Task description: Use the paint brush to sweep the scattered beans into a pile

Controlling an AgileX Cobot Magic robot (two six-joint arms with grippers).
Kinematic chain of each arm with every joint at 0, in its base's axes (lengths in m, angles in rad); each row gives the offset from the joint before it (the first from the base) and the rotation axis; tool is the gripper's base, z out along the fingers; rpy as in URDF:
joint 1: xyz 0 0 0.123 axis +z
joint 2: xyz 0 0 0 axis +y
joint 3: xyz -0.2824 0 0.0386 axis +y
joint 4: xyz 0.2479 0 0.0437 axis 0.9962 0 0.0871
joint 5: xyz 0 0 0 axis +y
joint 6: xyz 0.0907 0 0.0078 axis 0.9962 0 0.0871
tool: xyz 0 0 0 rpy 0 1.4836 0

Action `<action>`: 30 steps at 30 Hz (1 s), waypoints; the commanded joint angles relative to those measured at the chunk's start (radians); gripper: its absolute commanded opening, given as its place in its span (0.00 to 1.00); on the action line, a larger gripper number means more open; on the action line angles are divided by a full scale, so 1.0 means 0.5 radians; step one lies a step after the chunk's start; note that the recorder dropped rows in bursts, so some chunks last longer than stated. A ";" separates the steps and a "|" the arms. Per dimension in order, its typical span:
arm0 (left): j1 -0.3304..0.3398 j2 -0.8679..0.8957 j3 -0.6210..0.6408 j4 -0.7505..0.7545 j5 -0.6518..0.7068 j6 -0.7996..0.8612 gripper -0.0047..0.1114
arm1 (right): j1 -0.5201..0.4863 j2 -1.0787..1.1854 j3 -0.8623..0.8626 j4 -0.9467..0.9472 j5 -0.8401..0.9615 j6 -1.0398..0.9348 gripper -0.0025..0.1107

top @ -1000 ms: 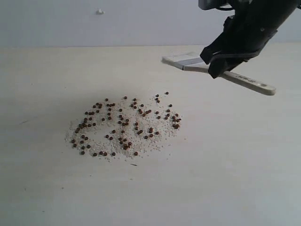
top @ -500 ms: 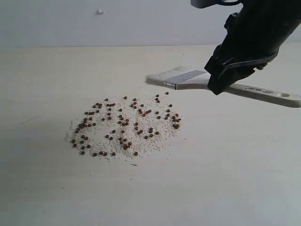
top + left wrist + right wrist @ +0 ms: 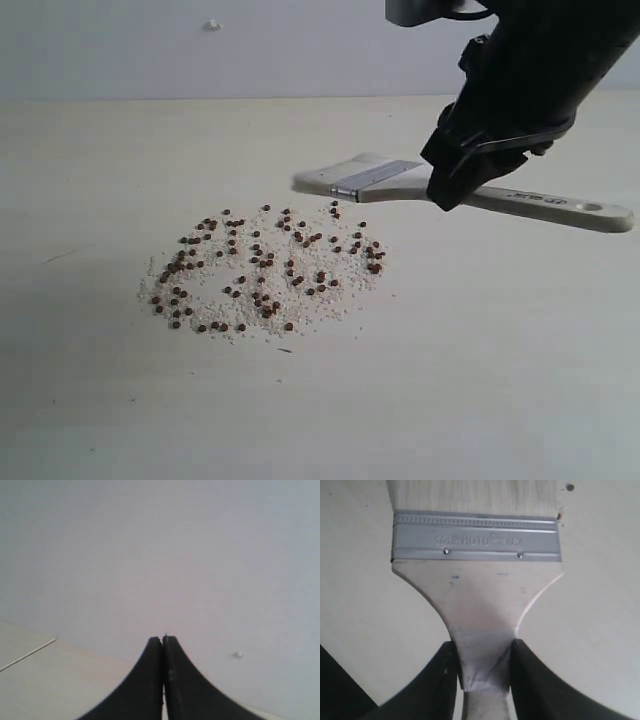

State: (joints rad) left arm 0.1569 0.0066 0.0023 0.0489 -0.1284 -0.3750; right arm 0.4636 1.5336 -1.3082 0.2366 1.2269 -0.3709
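Your pale table (image 3: 500, 380) carried scattered beans (image 3: 265, 270) mingled with whitish crumbs (image 3: 215, 300), spread in one loose patch.

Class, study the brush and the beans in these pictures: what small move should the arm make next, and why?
Probably lower the paint brush until its bristles meet the table just beyond the far edge of the beans. The right gripper holds it by the handle, bristles seemingly off the table, and the beans lie scattered.

Pale table (image 3: 520, 380), plain grey wall (image 3: 150, 50)
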 commanded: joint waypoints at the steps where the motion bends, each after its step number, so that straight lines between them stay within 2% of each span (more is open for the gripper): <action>1: -0.013 -0.013 -0.005 -0.003 -0.096 -0.205 0.04 | 0.003 0.119 -0.075 0.104 -0.012 -0.064 0.02; 5: -0.013 0.027 -0.005 0.083 -0.184 -0.210 0.04 | 0.003 0.229 -0.158 0.112 -0.012 -0.079 0.02; 7: -0.013 0.075 -0.005 0.189 -0.268 -0.319 0.04 | 0.003 0.280 -0.206 0.111 -0.012 -0.108 0.02; 10: -0.013 0.187 -0.020 0.443 -0.607 -0.565 0.04 | 0.003 0.341 -0.290 0.109 -0.012 -0.113 0.02; 12: -0.013 0.287 -0.067 0.557 -0.824 -0.581 0.04 | 0.003 0.372 -0.325 0.109 -0.012 -0.109 0.02; 14: -0.013 0.419 -0.154 0.558 -0.955 -0.581 0.04 | 0.003 0.406 -0.350 0.109 -0.012 -0.113 0.02; 17: -0.013 0.664 -0.351 0.583 -0.960 -0.581 0.04 | 0.003 0.441 -0.354 0.096 -0.012 -0.157 0.02; 20: -0.013 0.990 -0.604 0.771 -0.960 -0.581 0.04 | 0.003 0.468 -0.354 0.085 -0.012 -0.196 0.02; 24: -0.013 1.449 -1.005 1.263 -0.964 -0.586 0.04 | 0.003 0.506 -0.354 0.085 -0.012 -0.200 0.02; 26: -0.013 1.619 -1.221 1.686 -0.978 -0.581 0.04 | 0.003 0.541 -0.372 0.073 -0.012 -0.200 0.02; 28: -0.013 1.774 -1.406 2.285 -1.042 -0.595 0.04 | 0.003 0.579 -0.411 0.073 -0.012 -0.195 0.02; 30: -0.013 1.895 -1.525 2.781 -1.280 -0.610 0.04 | 0.003 0.616 -0.461 0.088 -0.012 -0.195 0.02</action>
State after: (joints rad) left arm 0.1569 0.8813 -0.6784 1.0919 -0.6379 -0.6636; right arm 0.4636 1.8233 -1.5049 0.2726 1.2285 -0.4584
